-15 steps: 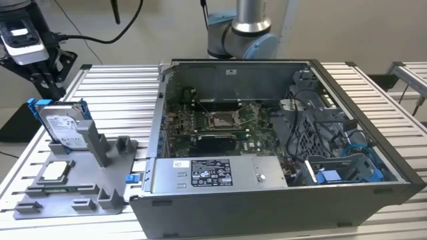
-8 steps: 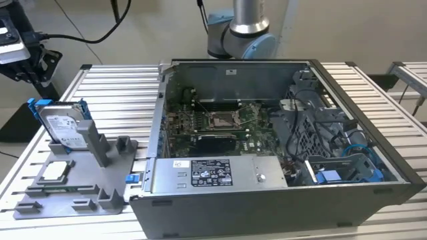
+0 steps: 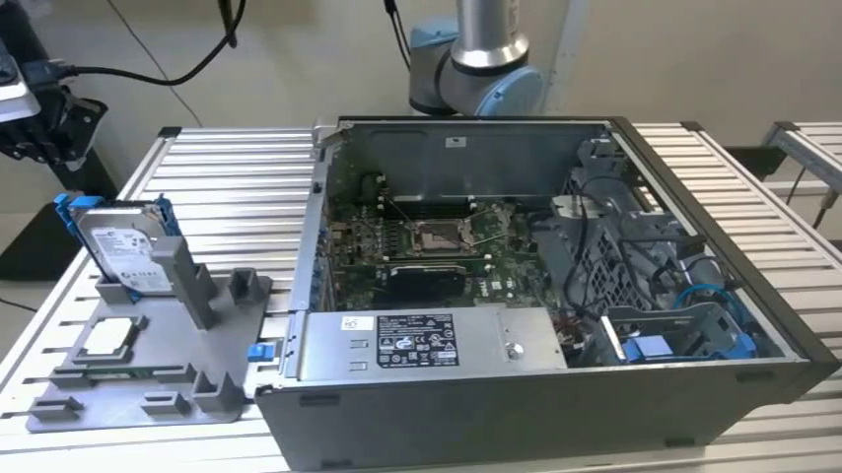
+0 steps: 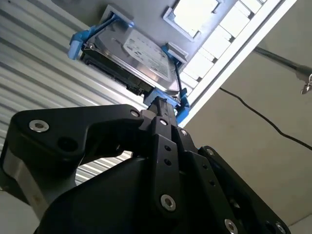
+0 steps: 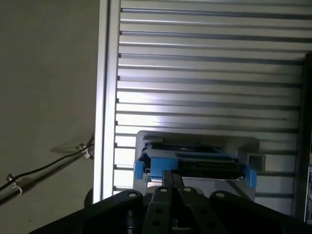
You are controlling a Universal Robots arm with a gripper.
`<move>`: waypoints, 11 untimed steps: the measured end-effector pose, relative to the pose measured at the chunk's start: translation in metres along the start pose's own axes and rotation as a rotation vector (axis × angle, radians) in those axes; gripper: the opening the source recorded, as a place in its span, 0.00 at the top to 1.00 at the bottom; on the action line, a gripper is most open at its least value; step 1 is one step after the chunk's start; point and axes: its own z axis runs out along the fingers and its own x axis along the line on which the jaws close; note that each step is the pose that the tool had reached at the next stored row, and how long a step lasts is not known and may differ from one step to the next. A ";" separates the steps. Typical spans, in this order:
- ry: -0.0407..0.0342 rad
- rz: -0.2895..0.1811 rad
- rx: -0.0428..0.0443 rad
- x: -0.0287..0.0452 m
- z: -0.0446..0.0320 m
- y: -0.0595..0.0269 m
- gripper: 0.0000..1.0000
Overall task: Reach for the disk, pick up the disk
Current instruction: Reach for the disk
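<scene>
The disk (image 3: 116, 244) is a silver-grey drive with a white label in a blue bracket. It stands tilted on edge in a grey fixture (image 3: 152, 399) at the exterior view's left. My gripper (image 3: 37, 148) hangs above and beyond it at the far left edge, apart from it. In the second wrist view the black fingers (image 4: 163, 122) come together, shut, with their tips pointing at the blue bracket end of the disk (image 4: 146, 56). The first wrist view shows the disk (image 5: 204, 163) edge-on just past the gripper (image 5: 170, 176), which holds nothing.
An open computer case (image 3: 526, 296) takes up the middle and the exterior view's right of the slatted metal table (image 3: 224, 187). A small white-topped chip (image 3: 112, 335) lies on the fixture in front of the disk. A black cable (image 4: 263, 119) runs over the floor beside the table edge.
</scene>
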 end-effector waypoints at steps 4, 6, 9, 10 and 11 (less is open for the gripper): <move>0.0050 -0.014 0.0001 0.0002 0.0001 0.0005 1.00; 0.0055 -0.017 -0.0001 0.0001 0.0000 0.0005 1.00; 0.0053 -0.017 -0.0007 0.0001 0.0001 0.0006 1.00; 0.0053 -0.017 -0.0009 0.0001 0.0000 0.0006 1.00; 0.0052 -0.017 -0.0011 0.0001 0.0001 0.0006 1.00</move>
